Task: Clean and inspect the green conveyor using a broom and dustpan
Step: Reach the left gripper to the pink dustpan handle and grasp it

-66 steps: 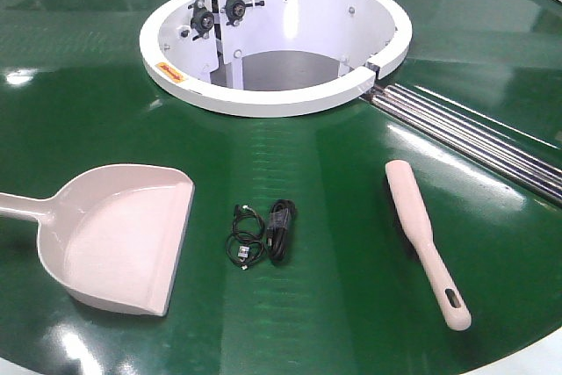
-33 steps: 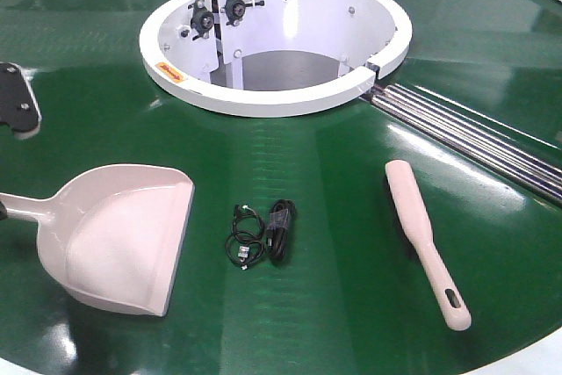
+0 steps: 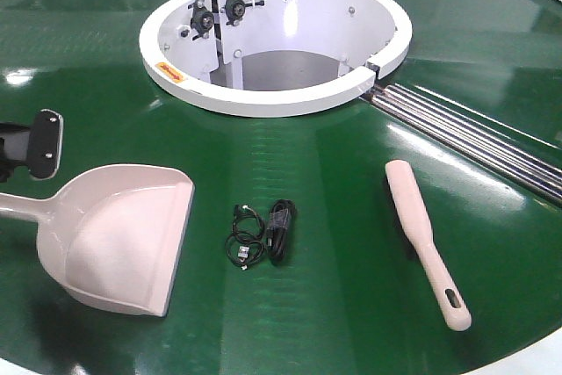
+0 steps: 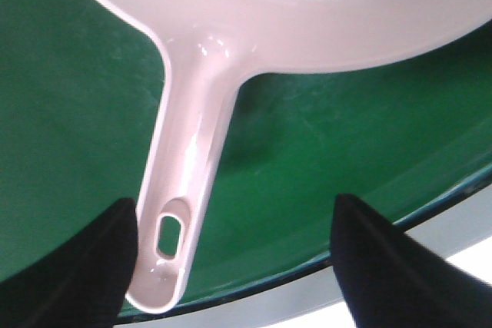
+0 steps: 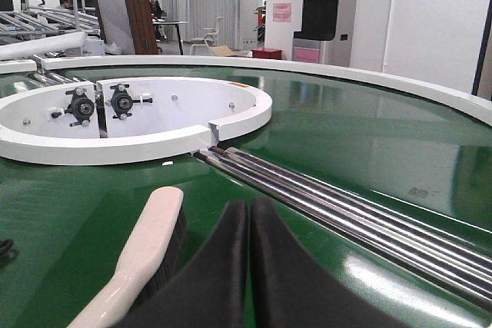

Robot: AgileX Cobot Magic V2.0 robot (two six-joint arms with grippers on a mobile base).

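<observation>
The green conveyor (image 3: 342,305) carries the pale dustpan (image 3: 123,239) at the left, its handle running off the left edge. The broom (image 3: 426,239) lies at the right, handle toward me. In the left wrist view my left gripper (image 4: 234,201) is open around the slotted end of the dustpan handle (image 4: 181,213), which sits close to the left finger (image 4: 77,274) and far from the right one. A black part of that left arm (image 3: 39,145) shows above the handle. My right gripper (image 5: 248,266) is shut on nothing, out of the front view, with the broom (image 5: 146,247) ahead and to its left.
A small black coiled cable (image 3: 263,233) lies between dustpan and broom. The white ring-shaped hub (image 3: 176,76) stands at the back, with silver roller strips (image 3: 474,138) running from it to the right. The conveyor's white rim (image 3: 540,357) borders the near edge.
My left arm has come into the front view from the left edge and moved down and right toward the dustpan handle. Dustpan, broom and cable have stayed put.
</observation>
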